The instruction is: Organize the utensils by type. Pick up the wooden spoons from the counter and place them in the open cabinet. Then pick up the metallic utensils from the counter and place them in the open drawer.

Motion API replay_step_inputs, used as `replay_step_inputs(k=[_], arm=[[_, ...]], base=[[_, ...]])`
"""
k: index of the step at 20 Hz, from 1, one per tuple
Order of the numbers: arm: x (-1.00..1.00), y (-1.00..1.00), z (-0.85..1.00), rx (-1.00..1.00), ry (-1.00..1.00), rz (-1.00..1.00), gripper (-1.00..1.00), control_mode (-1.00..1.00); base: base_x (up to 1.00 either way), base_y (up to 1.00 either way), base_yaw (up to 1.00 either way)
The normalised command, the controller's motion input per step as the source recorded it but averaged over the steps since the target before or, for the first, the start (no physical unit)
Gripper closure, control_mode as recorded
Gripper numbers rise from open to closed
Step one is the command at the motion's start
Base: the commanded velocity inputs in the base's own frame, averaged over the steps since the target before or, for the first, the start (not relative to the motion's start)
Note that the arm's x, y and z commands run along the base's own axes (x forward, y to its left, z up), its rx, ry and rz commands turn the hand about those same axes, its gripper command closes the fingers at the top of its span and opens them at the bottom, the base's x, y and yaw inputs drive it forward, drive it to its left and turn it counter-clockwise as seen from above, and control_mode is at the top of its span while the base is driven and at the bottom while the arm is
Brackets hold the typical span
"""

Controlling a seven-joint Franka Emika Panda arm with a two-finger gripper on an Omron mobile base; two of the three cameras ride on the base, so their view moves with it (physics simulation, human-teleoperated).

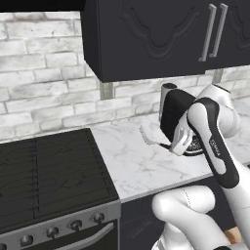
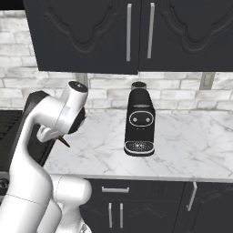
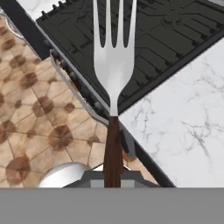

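Fingers (image 3: 113, 180) pinching the fork (image 3: 113, 65) by its dark handle, above the bench (image 3: 183, 131).

From my hand view the silver head points to 12 o'clock, its prongs over the stove (image 3: 144, 39), with bench at 3 o'clock and tiled floor (image 3: 30, 113) at 9 o'clock. From the left base view the fork (image 1: 149, 137) hangs over the bench, with the coffee machine (image 1: 172, 114) beside it at 3 o'clock.

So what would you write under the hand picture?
Silver fork held by its dark handle, above the stove and marble counter.
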Motion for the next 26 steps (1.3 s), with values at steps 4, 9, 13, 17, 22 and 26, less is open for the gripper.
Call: replay_step_inputs(k=[4,9,13,17,22,26], arm=[[0.0,0.0,0.0,0.0,0.0,0.0,1.0,-1.0],[-0.09,-0.02,0.0,0.0,0.0,0.0,1.0,-1.0],[0.0,0.0,0.0,0.0,0.0,0.0,1.0,1.0],[0.0,0.0,0.0,0.0,0.0,0.0,1.0,1.0],[0.0,0.0,0.0,0.0,0.0,0.0,1.0,1.0],[0.0,0.0,0.0,0.0,0.0,0.0,1.0,1.0]], base=[[0.0,0.0,0.0],[0.0,0.0,0.0],[-0.6,-0.1,0.0],[-0.67,-0.22,0.14],[-0.73,-0.25,0.63],[-0.52,-0.18,0.98]])
